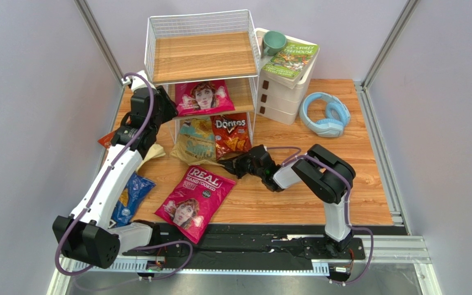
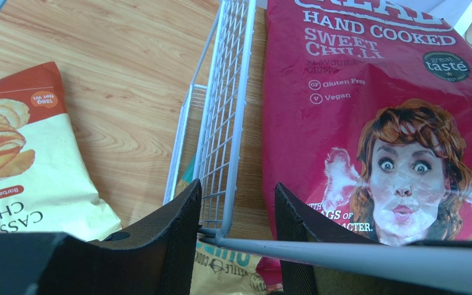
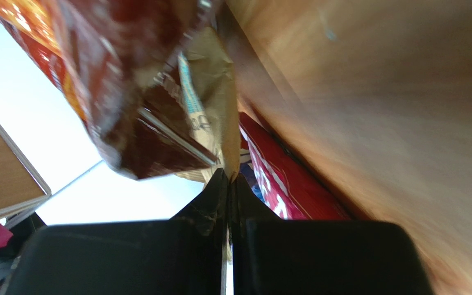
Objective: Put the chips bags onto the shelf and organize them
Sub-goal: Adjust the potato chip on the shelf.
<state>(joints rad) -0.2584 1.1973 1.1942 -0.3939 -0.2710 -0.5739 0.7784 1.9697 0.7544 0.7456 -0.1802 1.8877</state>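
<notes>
Counted six chips bags, all crinkly foil: a magenta bag [image 1: 203,97] with a redhead's face on the shelf [image 1: 201,58] middle tier, a second magenta bag [image 1: 192,200] flat on the table [image 1: 343,184], a tan-and-teal bag [image 1: 194,142] and a red Doritos bag [image 1: 230,134] at the shelf's bottom front, and a blue Doritos bag [image 1: 132,195] and an orange-and-cream bag [image 2: 17,166] by the left arm [image 1: 106,184]. Left gripper [image 2: 238,196] sat half open around the shelf's mesh side, gripping nothing. Right gripper [image 3: 229,181] was clamped tight at the tan-and-teal bag's edge, maybe pinching it, too blurry to say

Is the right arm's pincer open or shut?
Shut: in its wrist view the right pincer shows both black fingers pressed together, no gap.
</notes>
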